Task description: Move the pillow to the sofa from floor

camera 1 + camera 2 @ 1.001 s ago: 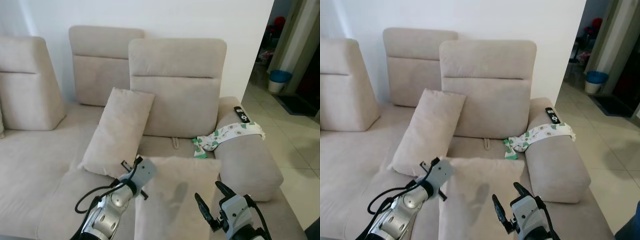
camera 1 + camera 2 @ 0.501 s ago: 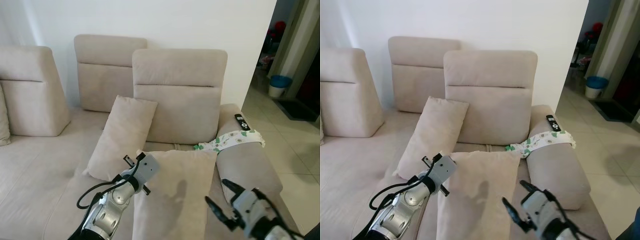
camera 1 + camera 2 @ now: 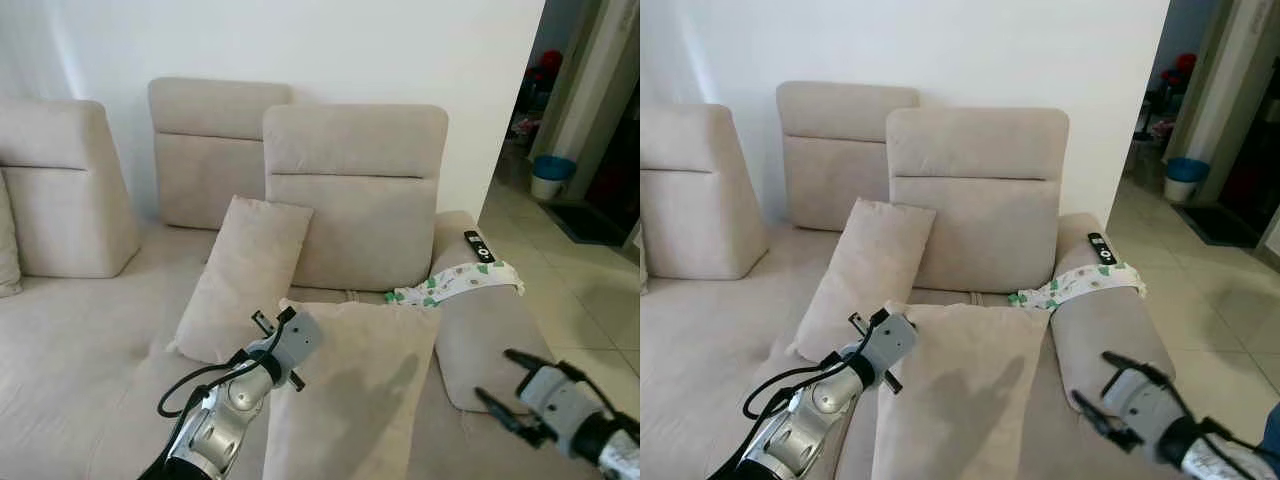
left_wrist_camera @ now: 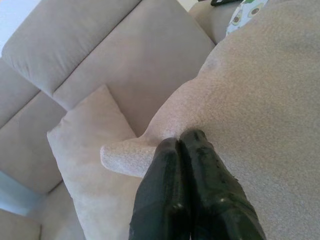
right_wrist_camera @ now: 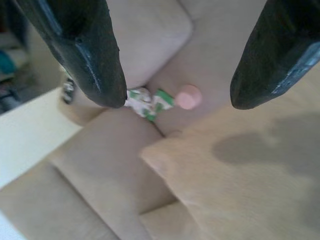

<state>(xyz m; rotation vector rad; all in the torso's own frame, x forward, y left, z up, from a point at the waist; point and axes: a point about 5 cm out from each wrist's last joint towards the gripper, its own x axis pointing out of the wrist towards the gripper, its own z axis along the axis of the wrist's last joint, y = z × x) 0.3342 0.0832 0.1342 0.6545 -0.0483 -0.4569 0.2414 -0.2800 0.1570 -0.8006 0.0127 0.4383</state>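
Observation:
The beige pillow (image 3: 350,385) stands tilted over the sofa seat (image 3: 90,330), its top edge near the backrest and armrest. My left gripper (image 4: 184,142) is shut on the pillow's upper left corner; in the eye views its wrist (image 3: 290,338) sits at the pillow's left edge. My right gripper (image 3: 500,380) is open with nothing between its fingers. It hovers off the pillow's right side, in front of the armrest (image 3: 490,330). The right wrist view looks between its spread fingers (image 5: 85,50) at the pillow (image 5: 250,165) and the seat.
A second beige pillow (image 3: 245,275) leans on the backrest just left of the held one. A patterned cloth (image 3: 455,283) and a black remote (image 3: 479,246) lie on the armrest. Tiled floor and a blue bin (image 3: 549,172) are to the right.
My right gripper has drawn away from the pillow's right edge and now hangs to the right by the armrest. The left gripper keeps its hold; the pillow's top has shifted toward the armrest.

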